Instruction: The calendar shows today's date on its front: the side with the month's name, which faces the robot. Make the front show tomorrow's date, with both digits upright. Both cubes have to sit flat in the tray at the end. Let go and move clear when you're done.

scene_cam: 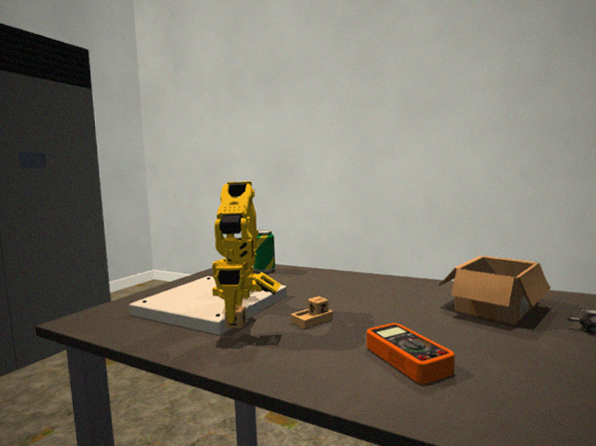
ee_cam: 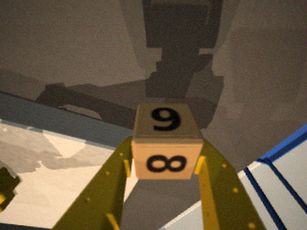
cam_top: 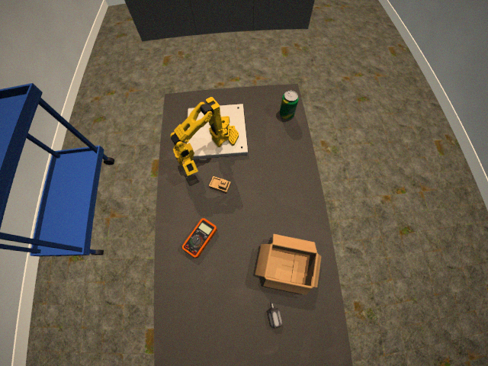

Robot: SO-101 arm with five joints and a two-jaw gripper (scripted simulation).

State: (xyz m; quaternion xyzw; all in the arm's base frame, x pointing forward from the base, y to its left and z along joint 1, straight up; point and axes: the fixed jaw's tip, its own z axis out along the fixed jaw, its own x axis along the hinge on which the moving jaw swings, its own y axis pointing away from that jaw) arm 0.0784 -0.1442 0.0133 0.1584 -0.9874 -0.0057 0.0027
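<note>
The claw (ee_cam: 165, 165) is seen pinched on a wooden digit cube (ee_cam: 167, 140), held above the bench (cam_top: 236, 220) off the front left corner of the white base plate (cam_top: 240, 147); in the wrist view a 9 is shown on the cube's upper face and an 8, lying on its side, on the face toward the camera. To the right of it, the calendar tray (cam_top: 219, 184) is found on the bench, well apart from the claw, with the second cube (scene_cam: 318, 305) seated at one end and the other slot left open. Elsewhere on the bench, a multimeter (cam_top: 199, 237), a green can (cam_top: 289, 104) and an open cardboard box (cam_top: 287, 263) are left out of the way. A slip in the narrow pinch is judged possible as the cube is turned, and the wrong face or a sideways digit could be presented. If the cube is lowered tilted or off the slot, it could be caught on the tray's rim, or the seated cube could be knocked.
</note>
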